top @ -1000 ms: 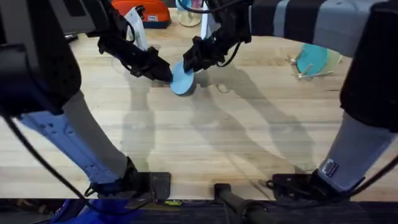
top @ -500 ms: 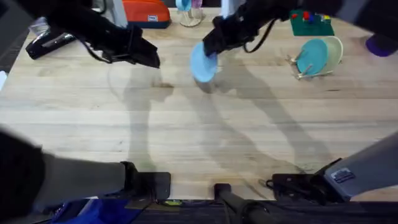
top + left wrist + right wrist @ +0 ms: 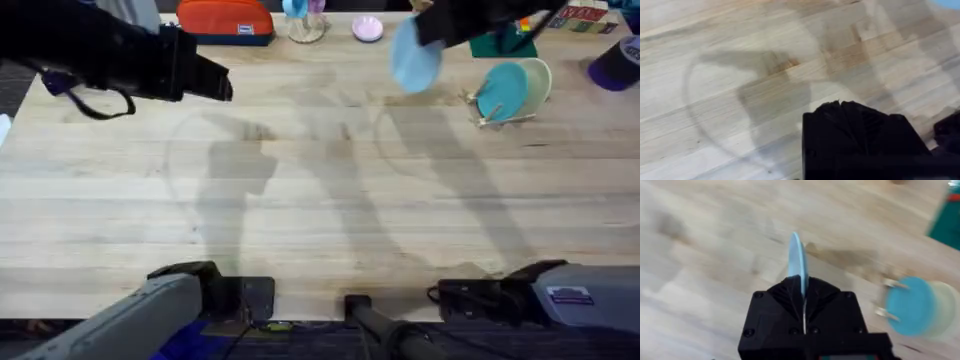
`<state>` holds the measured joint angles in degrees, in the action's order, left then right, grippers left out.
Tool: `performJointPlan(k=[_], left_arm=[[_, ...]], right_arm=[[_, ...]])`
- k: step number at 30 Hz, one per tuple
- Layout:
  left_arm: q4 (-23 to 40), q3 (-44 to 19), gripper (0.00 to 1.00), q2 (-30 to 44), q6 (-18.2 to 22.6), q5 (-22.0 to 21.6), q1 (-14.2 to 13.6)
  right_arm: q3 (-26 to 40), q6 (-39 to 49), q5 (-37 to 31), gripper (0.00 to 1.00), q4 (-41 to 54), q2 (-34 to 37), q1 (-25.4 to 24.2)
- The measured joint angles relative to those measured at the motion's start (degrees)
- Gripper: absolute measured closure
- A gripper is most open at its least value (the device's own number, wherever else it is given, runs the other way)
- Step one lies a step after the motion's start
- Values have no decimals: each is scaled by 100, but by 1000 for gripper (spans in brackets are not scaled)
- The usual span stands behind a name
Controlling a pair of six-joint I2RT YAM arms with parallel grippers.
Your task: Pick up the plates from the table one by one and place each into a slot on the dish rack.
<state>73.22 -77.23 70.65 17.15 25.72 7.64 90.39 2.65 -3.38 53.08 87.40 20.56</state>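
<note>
**Plate carried edge-up toward the rack**

Plates are the business here, and the pale sky-blue plate (image 3: 414,56) is the one in hand: it hangs in the air above the far part of the table (image 3: 320,200), gripped by the right gripper (image 3: 432,34), and touches neither the wood nor the rack. In the right wrist view the same plate (image 3: 797,262) stands on edge, thin as a blade, rising straight out from between the black fingers, whose jaws are drawn in narrow and clamp its lower rim. That upright hold looks deliberate: the rack takes a plate on its edge, so a plate carried vertically should need little turning before it goes between the pegs.

The dish rack (image 3: 478,108) sits near the far right of the table, just beside and to the right of the carried plate in the overhead view. It already holds a teal plate (image 3: 501,92) and a cream plate (image 3: 538,82), standing upright and leaning close together. Whether a free slot lies on the near side of the teal plate cannot be told from these views. A small pink plate (image 3: 367,28) lies flat at the far edge of the table, apparently yet to be collected.

The left gripper (image 3: 216,82) hovers over the left side of the table, well apart from the rack, holding nothing; its fingers look drawn together in the overhead view.
</note>
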Motion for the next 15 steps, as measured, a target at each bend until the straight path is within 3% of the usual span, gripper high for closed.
performJointPlan(k=[3,5,6,9,10,11,15], left_arm=[[43,0,938,-180,2,-31,0],[78,0,869,-247,-4,-39,0],[94,0,751,-260,2,-46,-2],[139,0,243,-273,0,-55,0],[139,0,105,-273,-2,-58,0],[142,0,36,-273,-20,-61,0],[139,0,8,-273,-22,-96,0]], right_arm=[[0,193,-297,973,102,-215,-255],[0,343,-434,973,149,-352,-445],[0,397,-475,973,162,-409,-530],[0,590,-572,973,194,-587,-795],[0,651,-592,973,197,-635,-869],[0,707,-608,973,197,-681,-944],[0,1019,-641,973,226,-860,-1229]])
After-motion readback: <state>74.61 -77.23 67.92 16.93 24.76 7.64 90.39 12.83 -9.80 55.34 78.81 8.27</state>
